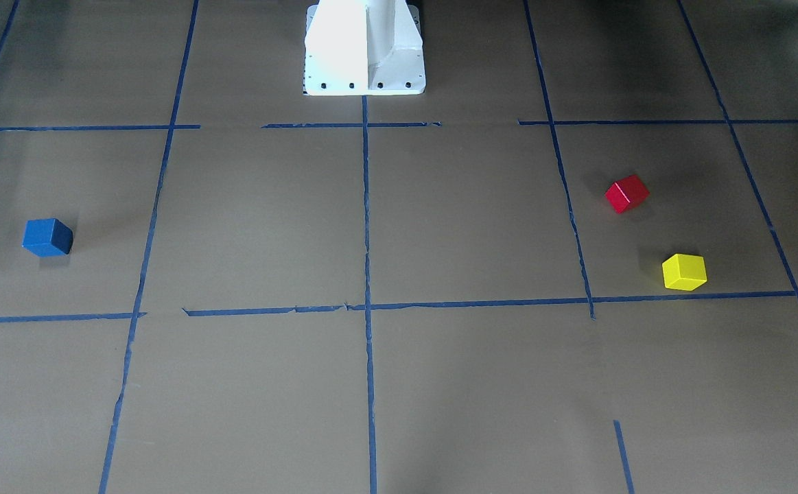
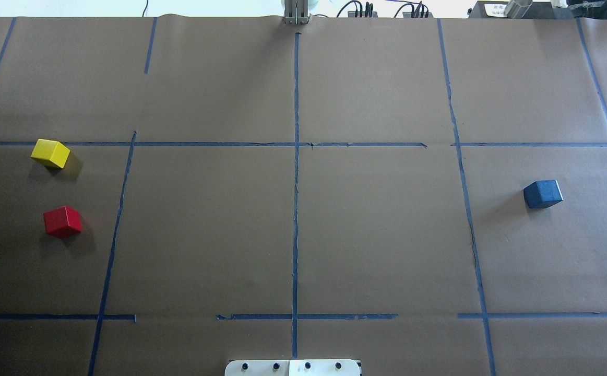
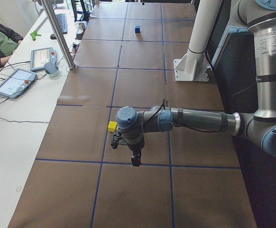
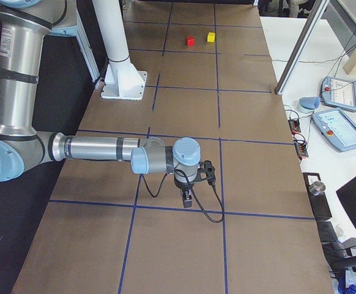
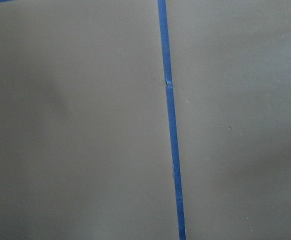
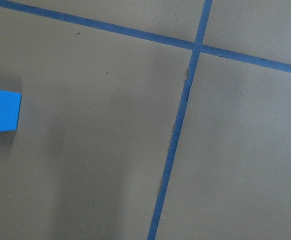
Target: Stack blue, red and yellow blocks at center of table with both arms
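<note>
Brown-paper-covered counter (image 2: 376,235), divided into squares by blue tape lines (image 2: 296,209). White robot pedestal (image 1: 364,48) stands at the robot-side edge, on the centre line. All three blocks lie singly on the paper, nothing stacked, and the centre squares hold none of them. Blue cube block (image 2: 543,194) sits alone in the middle row on the robot's right side, beyond the right-hand lengthwise tape line. Red cube block (image 2: 62,221) and yellow cube block (image 2: 50,153) sit on the robot's left side, beyond the left-hand lengthwise line, near each other but apart. The yellow one is farther from the robot, just short of a cross tape line. All three are turned a little askew to the grid. Left gripper (image 3: 135,159) shows only in the left side view: arm stretched out low, gripper pointing down above the counter, yellow block just beside the wrist in that view; its fingers are wide open. Right gripper (image 4: 187,199) shows only in the right side view, also pointing down over a tape line near that end of the counter; fingers likewise wide open. Right wrist view catches the blue block at its left edge, beside a tape crossing. Left wrist view: bare paper and one tape line.
</note>
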{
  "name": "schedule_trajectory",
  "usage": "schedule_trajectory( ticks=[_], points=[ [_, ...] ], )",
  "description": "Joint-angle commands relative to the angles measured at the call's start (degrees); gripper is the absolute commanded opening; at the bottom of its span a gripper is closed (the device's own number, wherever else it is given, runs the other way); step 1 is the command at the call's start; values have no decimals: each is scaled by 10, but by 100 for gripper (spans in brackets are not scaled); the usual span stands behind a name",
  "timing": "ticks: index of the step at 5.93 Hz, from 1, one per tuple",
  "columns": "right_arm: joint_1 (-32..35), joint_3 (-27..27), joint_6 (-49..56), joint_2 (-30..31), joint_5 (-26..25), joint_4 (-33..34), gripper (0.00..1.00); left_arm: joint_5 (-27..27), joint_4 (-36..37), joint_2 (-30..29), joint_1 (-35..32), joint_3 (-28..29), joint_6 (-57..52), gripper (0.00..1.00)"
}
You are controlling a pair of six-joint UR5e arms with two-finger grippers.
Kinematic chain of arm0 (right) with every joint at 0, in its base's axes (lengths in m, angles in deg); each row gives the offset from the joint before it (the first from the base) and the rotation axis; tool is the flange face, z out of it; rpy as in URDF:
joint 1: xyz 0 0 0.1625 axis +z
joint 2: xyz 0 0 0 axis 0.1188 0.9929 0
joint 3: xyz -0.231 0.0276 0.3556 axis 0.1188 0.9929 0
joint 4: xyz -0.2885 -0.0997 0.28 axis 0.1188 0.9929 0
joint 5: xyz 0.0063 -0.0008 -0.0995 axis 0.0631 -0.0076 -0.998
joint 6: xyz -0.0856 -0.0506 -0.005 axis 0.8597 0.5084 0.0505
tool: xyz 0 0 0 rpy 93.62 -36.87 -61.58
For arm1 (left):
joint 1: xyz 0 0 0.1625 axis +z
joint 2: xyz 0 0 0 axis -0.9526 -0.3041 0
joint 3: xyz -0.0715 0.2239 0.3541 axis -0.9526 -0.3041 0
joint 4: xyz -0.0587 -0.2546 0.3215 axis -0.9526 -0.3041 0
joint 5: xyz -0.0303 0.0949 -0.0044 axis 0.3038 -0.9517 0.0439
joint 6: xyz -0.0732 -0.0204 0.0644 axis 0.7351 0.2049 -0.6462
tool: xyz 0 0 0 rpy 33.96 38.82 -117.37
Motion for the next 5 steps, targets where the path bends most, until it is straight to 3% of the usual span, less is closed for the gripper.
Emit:
schedule_trajectory(
  ticks=[1, 3, 4, 5],
  points=[
    [-3, -1, 0, 0, 1, -14, 100, 0, 0, -1, 1, 0, 1, 100],
    [-38, -4, -27, -1, 31, -141, 100, 1, 1, -1, 1, 0, 1, 100],
    [-85, -1, -198, -47, 34, -159, 100, 1, 1, -2, 1, 0, 1, 100],
    [-161, -8, -370, -68, 2, -182, 100, 1, 0, -2, 1, 0, 1, 100]
  ],
)
